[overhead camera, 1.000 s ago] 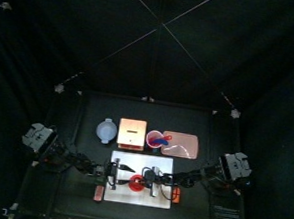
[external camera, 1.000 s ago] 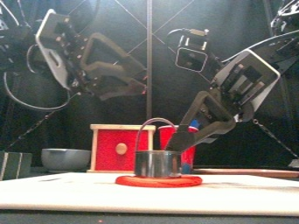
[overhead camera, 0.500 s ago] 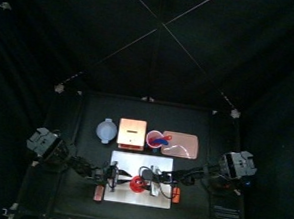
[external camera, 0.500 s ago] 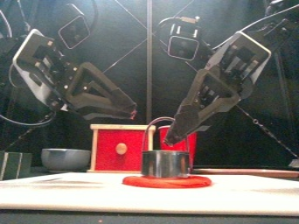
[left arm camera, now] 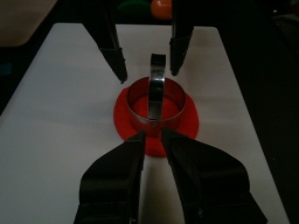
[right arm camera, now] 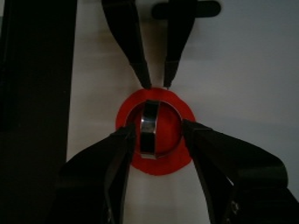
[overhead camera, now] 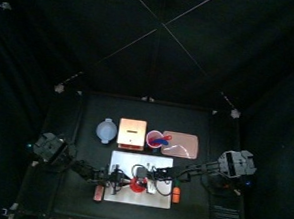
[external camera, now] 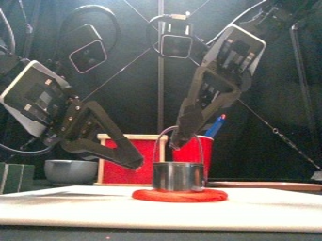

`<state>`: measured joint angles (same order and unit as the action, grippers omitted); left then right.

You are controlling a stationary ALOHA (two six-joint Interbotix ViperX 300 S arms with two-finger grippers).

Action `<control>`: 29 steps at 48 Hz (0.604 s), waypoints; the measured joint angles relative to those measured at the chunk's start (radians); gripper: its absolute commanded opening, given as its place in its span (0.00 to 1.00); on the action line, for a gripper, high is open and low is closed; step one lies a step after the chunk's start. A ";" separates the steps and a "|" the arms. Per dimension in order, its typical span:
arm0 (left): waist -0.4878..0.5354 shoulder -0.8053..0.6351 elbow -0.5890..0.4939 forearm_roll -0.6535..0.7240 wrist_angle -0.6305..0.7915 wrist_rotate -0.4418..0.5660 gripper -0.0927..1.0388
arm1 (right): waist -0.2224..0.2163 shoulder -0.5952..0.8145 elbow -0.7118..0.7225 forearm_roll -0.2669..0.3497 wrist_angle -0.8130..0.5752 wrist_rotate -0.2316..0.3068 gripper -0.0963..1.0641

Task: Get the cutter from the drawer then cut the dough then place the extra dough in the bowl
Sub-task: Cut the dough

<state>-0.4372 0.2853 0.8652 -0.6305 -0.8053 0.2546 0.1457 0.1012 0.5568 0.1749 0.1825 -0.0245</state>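
Note:
A round metal cutter [external camera: 180,175] with a wire handle stands on the red dough disc [external camera: 180,196] on the white cutting board [external camera: 75,207]. My right gripper [external camera: 184,143] hangs open just above it, one jaw on each side of the handle [left arm camera: 156,66]. In the right wrist view these jaws flank the cutter [right arm camera: 153,124] and dough [right arm camera: 176,156]. My left gripper [external camera: 138,162] is low at the dough's left edge, its jaws open by a narrow gap close to the cutter's wall [left arm camera: 155,122]. Neither gripper holds anything.
Behind the board stand the blue-grey bowl [overhead camera: 107,130], the wooden box [overhead camera: 132,132] with its red drawer front [external camera: 130,158], and the pink tray [overhead camera: 186,145] with the red cup [overhead camera: 157,139] beside it. Bare board [left arm camera: 70,131] lies on both sides of the dough.
The left arm has come down and the right arm has risen. The left gripper dropped to the dough's edge. The right gripper moved over the cutter's handle. Cutter and dough shifted slightly to the right.

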 measured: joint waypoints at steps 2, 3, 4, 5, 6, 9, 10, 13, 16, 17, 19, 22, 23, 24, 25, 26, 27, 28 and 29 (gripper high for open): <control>0.002 0.002 -0.005 -0.002 0.015 0.000 0.67 | 0.000 0.002 -0.011 -0.008 0.014 0.000 0.79; 0.005 0.003 -0.008 -0.002 0.023 0.000 0.67 | 0.002 0.002 -0.015 -0.011 0.018 0.000 0.79; 0.005 0.005 -0.011 -0.002 0.032 0.000 0.67 | 0.002 0.002 -0.018 -0.012 0.021 0.000 0.79; 0.008 0.006 -0.014 -0.003 0.041 0.002 0.67 | 0.002 0.002 -0.020 -0.015 0.026 0.000 0.79; 0.011 0.009 -0.017 -0.003 0.052 0.002 0.67 | 0.002 0.003 -0.023 -0.020 0.031 0.002 0.79; 0.020 0.018 -0.029 -0.003 0.080 0.002 0.67 | 0.002 0.006 -0.031 -0.025 0.041 0.002 0.79; 0.021 0.021 -0.031 -0.003 0.087 0.002 0.67 | 0.002 0.008 -0.032 -0.025 0.044 0.002 0.79; 0.025 0.029 -0.043 -0.003 0.110 0.003 0.67 | 0.002 0.012 -0.038 -0.025 0.063 0.002 0.79; 0.031 0.032 -0.052 -0.002 0.126 0.006 0.67 | 0.002 0.017 -0.043 -0.023 0.078 0.002 0.79; 0.032 0.034 -0.054 -0.003 0.130 0.006 0.67 | 0.002 0.018 -0.046 -0.025 0.084 0.002 0.79; 0.034 0.035 -0.057 -0.003 0.140 0.006 0.67 | 0.003 0.023 -0.051 -0.025 0.094 0.002 0.79; 0.037 0.035 -0.060 -0.003 0.146 0.005 0.67 | 0.005 0.032 -0.057 -0.026 0.109 0.003 0.79; 0.038 0.035 -0.060 -0.003 0.147 0.006 0.67 | 0.006 0.034 -0.058 -0.026 0.112 0.003 0.79; 0.040 0.035 -0.061 -0.005 0.150 0.005 0.67 | 0.008 0.038 -0.063 -0.026 0.118 0.003 0.79; 0.041 0.035 -0.061 -0.006 0.152 0.006 0.67 | 0.008 0.041 -0.064 -0.026 0.123 0.003 0.79; 0.041 0.035 -0.061 -0.008 0.153 0.006 0.67 | 0.009 0.044 -0.067 -0.026 0.129 0.003 0.79; 0.041 0.035 -0.061 -0.009 0.155 0.006 0.67 | 0.009 0.049 -0.071 -0.026 0.137 0.003 0.79; 0.041 0.035 -0.063 -0.012 0.155 0.006 0.67 | 0.011 0.052 -0.072 -0.026 0.141 0.003 0.79; 0.041 0.035 -0.063 -0.014 0.156 0.006 0.67 | 0.012 0.055 -0.078 -0.026 0.153 0.006 0.79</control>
<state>-0.3958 0.3206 0.8023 -0.6443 -0.6489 0.2608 0.1580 0.1565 0.4786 0.1488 0.3359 -0.0184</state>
